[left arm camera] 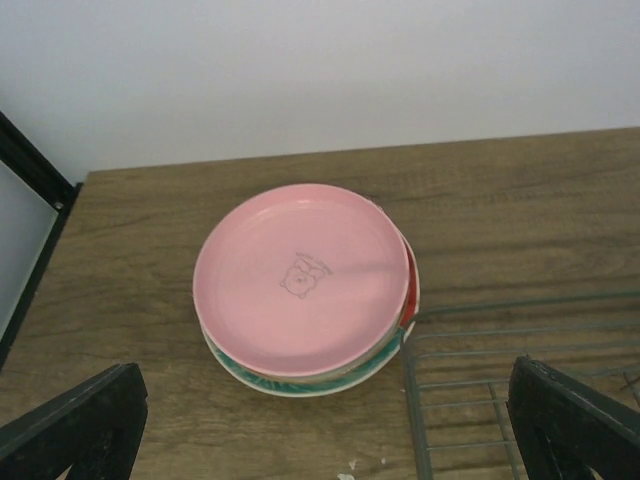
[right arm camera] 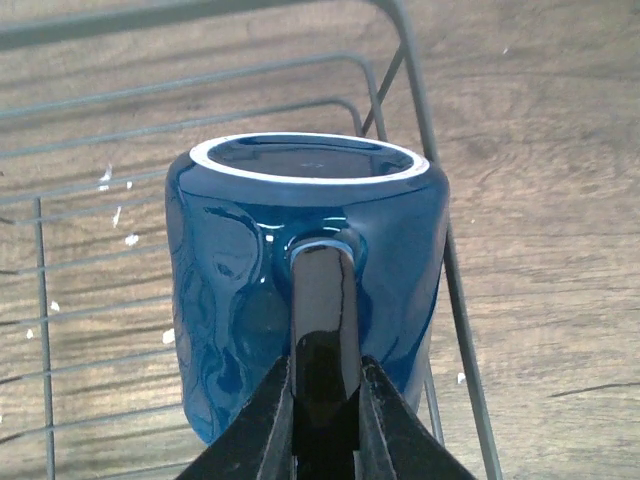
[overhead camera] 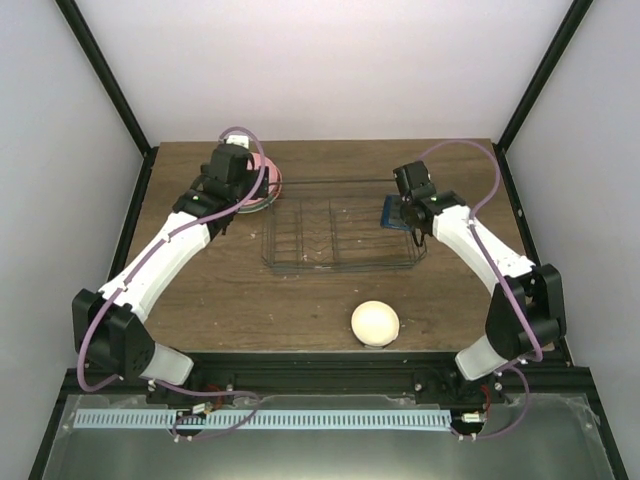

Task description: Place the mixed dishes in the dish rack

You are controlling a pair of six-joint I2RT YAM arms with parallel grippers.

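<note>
At the right end of the thin dark wire rack (overhead camera: pixel 340 232), your right gripper (right arm camera: pixel 322 400) is pinched narrow on the handle of the glossy dark blue mug (right arm camera: pixel 225 300), which is held upside down, pale-ringed base up, just inside the rack's side wire. Far left on the wood-grain table (overhead camera: pixel 220 300), your left gripper (left arm camera: pixel 322 425) hangs spread wide above the smooth round pink plate (left arm camera: pixel 300 275), topmost of a stack just beside the rack, while the cream bowl (overhead camera: pixel 375 323) sits alone near the front edge.
</note>
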